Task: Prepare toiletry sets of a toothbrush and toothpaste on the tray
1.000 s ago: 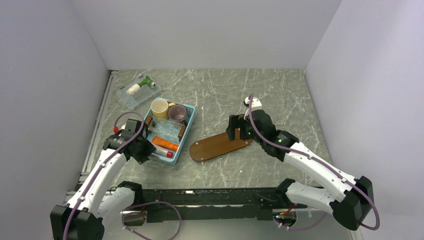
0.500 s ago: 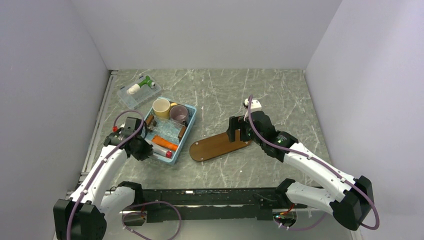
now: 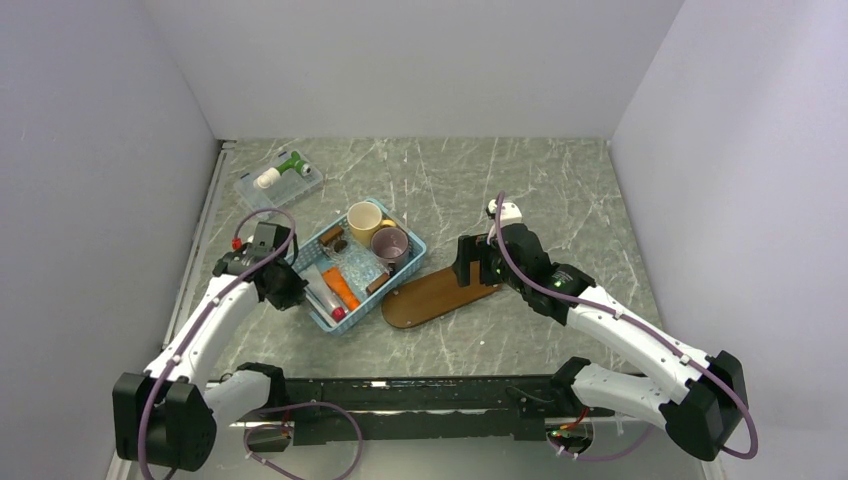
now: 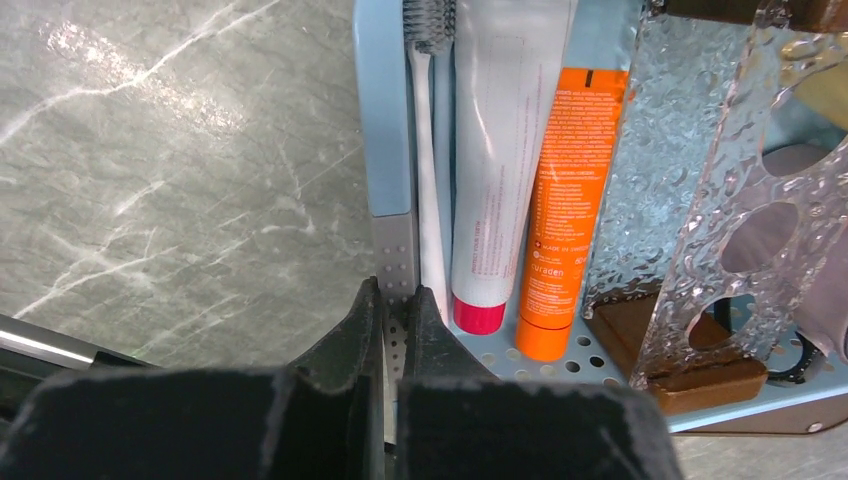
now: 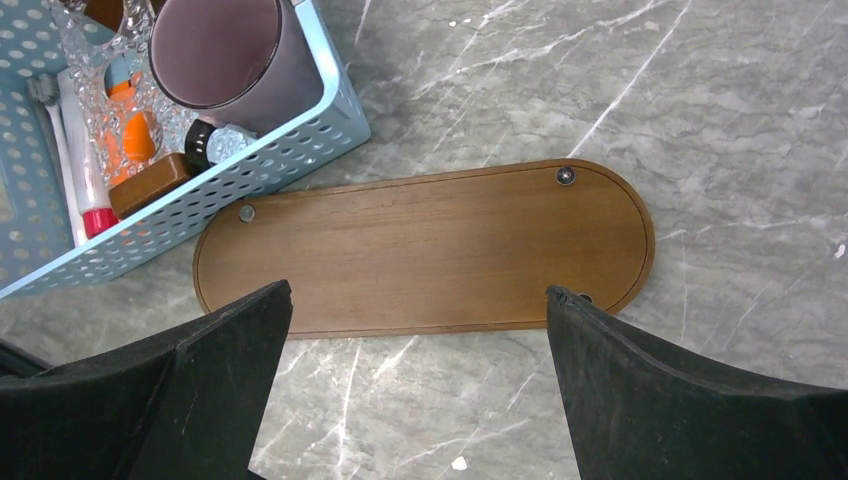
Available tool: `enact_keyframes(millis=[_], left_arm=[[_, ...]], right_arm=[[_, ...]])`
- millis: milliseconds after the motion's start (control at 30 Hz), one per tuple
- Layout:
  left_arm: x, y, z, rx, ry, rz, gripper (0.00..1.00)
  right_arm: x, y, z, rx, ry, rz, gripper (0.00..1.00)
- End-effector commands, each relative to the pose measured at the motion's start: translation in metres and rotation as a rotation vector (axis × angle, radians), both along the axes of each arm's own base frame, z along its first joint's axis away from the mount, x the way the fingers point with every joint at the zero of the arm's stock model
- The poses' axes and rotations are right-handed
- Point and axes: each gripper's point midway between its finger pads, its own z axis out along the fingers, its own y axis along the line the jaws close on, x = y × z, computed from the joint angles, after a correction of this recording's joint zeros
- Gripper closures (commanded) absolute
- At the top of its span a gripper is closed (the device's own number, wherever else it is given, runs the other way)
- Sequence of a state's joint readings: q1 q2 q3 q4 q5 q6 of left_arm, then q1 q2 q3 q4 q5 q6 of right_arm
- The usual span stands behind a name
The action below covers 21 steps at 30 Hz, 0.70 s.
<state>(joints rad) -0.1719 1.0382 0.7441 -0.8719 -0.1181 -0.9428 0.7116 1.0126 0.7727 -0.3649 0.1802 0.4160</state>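
My left gripper (image 4: 397, 300) is pinching the light-blue plastic basket (image 4: 382, 100) by its wall; my right gripper (image 5: 417, 290) is hanging spread over the dark-brown wooden tray (image 5: 430, 230).

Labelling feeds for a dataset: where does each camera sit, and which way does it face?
Top external: above and behind the arm bases, facing down on the table; left arm and right arm show whole.
Left wrist: on the left arm, looking down along the left gripper, clamped on the blue basket's wall.
Right wrist: on the right arm, facing down at the tray under the open right gripper.
Shared: blue basket and orange toothpaste appear in all three.
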Motion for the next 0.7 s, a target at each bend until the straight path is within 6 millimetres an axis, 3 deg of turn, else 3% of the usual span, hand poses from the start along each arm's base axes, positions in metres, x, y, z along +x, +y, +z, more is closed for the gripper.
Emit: enact_keyframes(millis=[0,267,667], left_arm=[[0.019,-0.006,0.019,0.018,-0.035,-0.108,1.00],[0.055,-0.019,0.032,0.013,-0.070,-0.229,1.00],[0.112,-0.059,0.030,-0.090,-0.075,-0.477,1.00]], right_arm=[[0.000,0.002,0.007,0.030,-0.027,0.004,0.00],[-0.006,-0.006,-0.005,0.004,-0.001,-0.008,0.00],[-0.020,-0.009,-0.009,0.036,0.023,0.000,0.00]])
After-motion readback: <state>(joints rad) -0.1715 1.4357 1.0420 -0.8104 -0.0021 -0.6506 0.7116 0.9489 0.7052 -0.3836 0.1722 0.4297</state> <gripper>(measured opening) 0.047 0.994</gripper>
